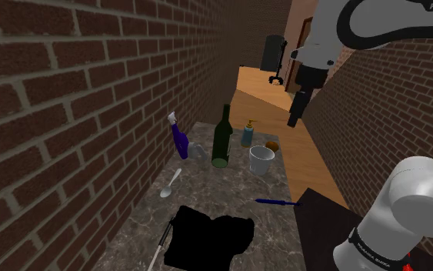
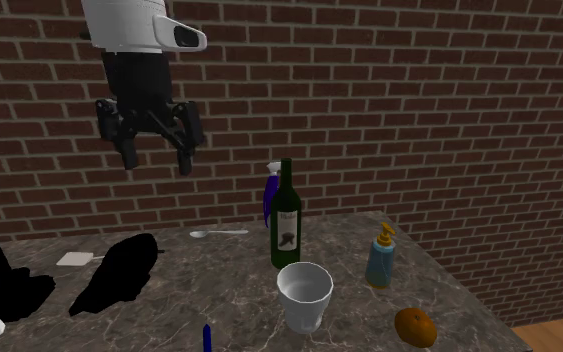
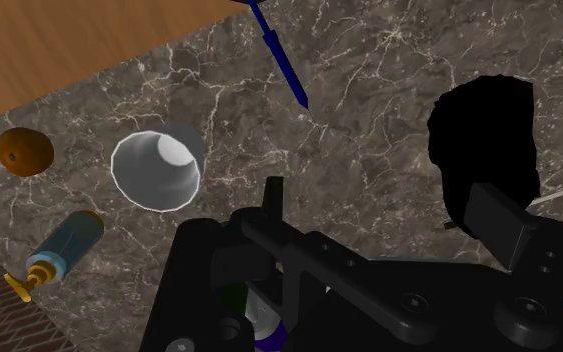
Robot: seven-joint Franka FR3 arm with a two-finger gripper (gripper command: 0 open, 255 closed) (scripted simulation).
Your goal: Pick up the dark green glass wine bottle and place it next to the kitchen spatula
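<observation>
Early stage — no grasp yet, nothing placed. Left to right in the second exterior view: pale flat piece, likely the spatula (image 2: 72, 258), on the marble counter (image 2: 229, 290), below the gripper (image 2: 157, 152) and off to one side. Gripper up in the air, fingers spread, empty. Dark green wine bottle (image 2: 286, 215) upright on the counter, below the gripper on its other side — well apart. Left to do: descend, clamp, carry across, set down.

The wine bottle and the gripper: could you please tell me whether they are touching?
Apart. The second exterior view shows brick wall between the raised open gripper and the wine bottle.
</observation>
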